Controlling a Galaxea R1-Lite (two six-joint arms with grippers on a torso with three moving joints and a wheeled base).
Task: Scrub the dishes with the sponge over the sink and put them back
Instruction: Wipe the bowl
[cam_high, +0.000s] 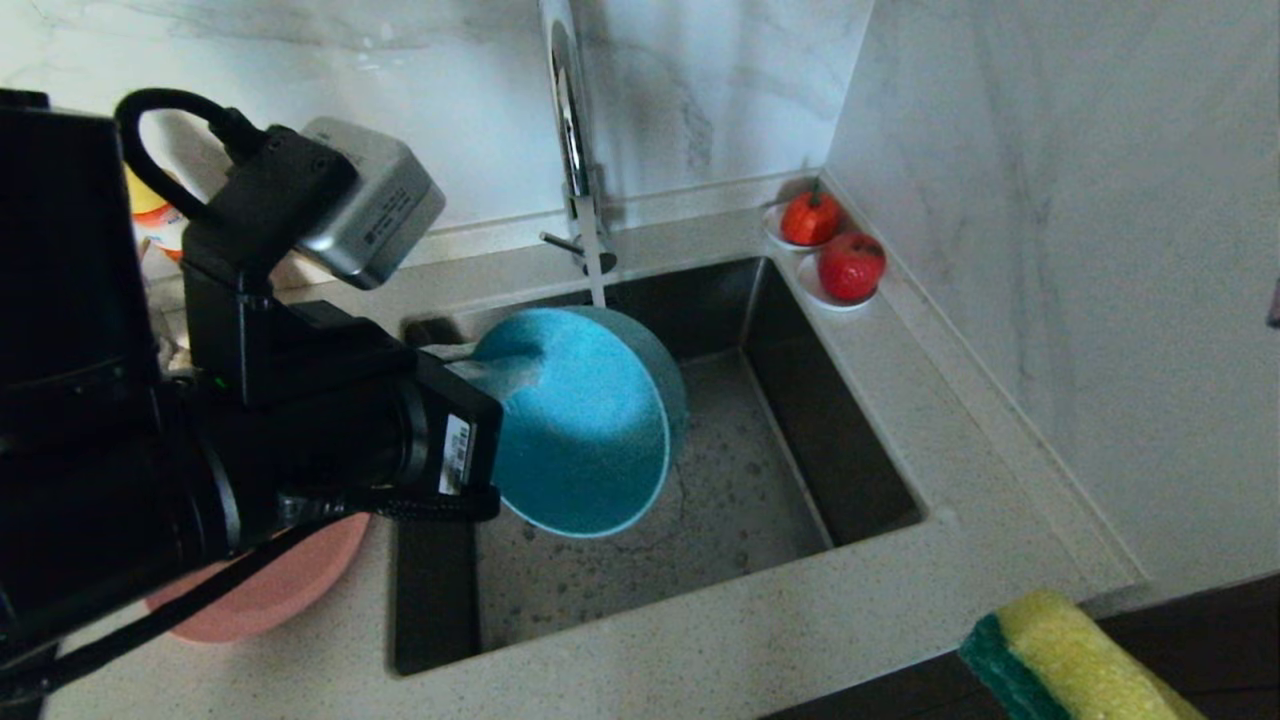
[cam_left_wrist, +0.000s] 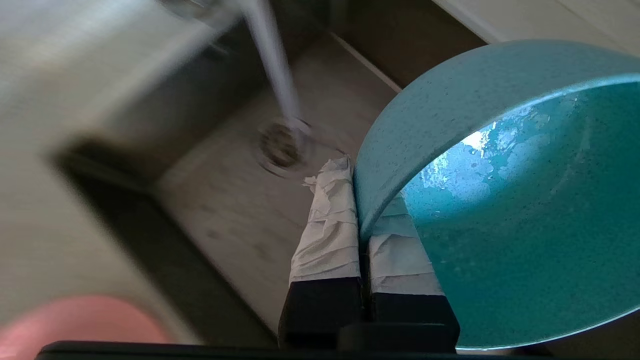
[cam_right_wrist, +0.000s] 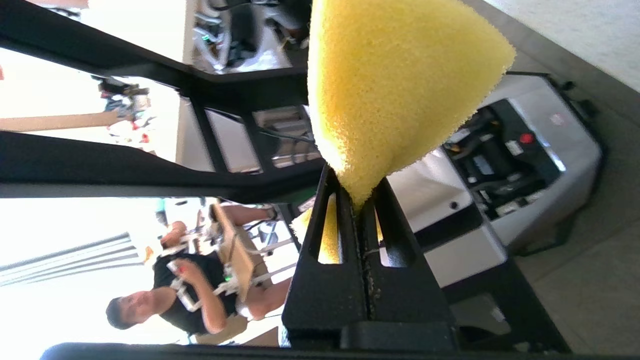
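Here, left gripper (cam_left_wrist: 364, 240) jaws clamped on teal bowl (cam_high: 585, 425) rim, tilted over sink (cam_high: 720, 500) beside running water; wet, slippery, rigid. Right gripper (cam_right_wrist: 361, 200) jaws pinch soft sponge (cam_high: 1065, 650) beyond tabletop edge.

Teal bowl (cam_high: 585, 430) tilted over sink (cam_high: 720, 500), seemingly wet; sponge (cam_high: 1060, 655) raised apart.

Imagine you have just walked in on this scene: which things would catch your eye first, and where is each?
The teal bowl stands out first: the left gripper is clamped on its rim and holds it tilted over the sink, with water from the tap running past its far edge. Next comes the yellow sponge, pinched in the right gripper off the counter's near right corner. Two red fruits sit on saucers behind the sink.
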